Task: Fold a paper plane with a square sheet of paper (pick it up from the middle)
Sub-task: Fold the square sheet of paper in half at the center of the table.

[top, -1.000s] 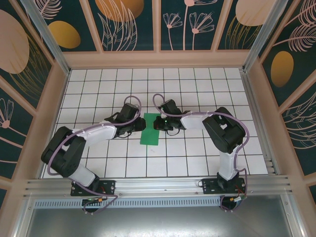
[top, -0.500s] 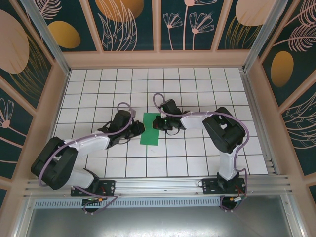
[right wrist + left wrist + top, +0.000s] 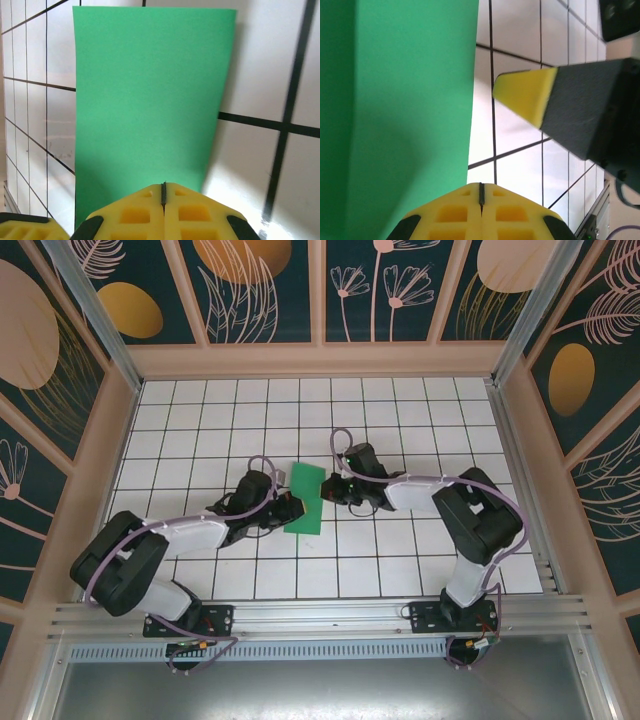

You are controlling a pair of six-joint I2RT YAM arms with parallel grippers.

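Observation:
The square sheet of paper (image 3: 305, 498) lies on the white grid table, folded into a narrow bright green rectangle, slightly tilted. It takes up the left half of the left wrist view (image 3: 405, 100) and the middle of the right wrist view (image 3: 150, 95). My left gripper (image 3: 291, 508) is shut, its tip (image 3: 481, 186) low over the green paper, near its middle. From the other side my right gripper (image 3: 329, 490) is shut too, its tip (image 3: 163, 185) over the paper's right edge. Its yellow finger (image 3: 525, 95) shows in the left wrist view. No paper plane shape shows.
The white tiled table (image 3: 400, 420) has black grid lines and is closed in by patterned walls on three sides. An aluminium rail (image 3: 320, 615) with both arm bases runs along the near edge. Both arms lie low, elbows out to left and right.
The left gripper has slid right, to near the paper's middle. The right arm has shifted right, its tip now at the right edge. The paper sits slightly more tilted.

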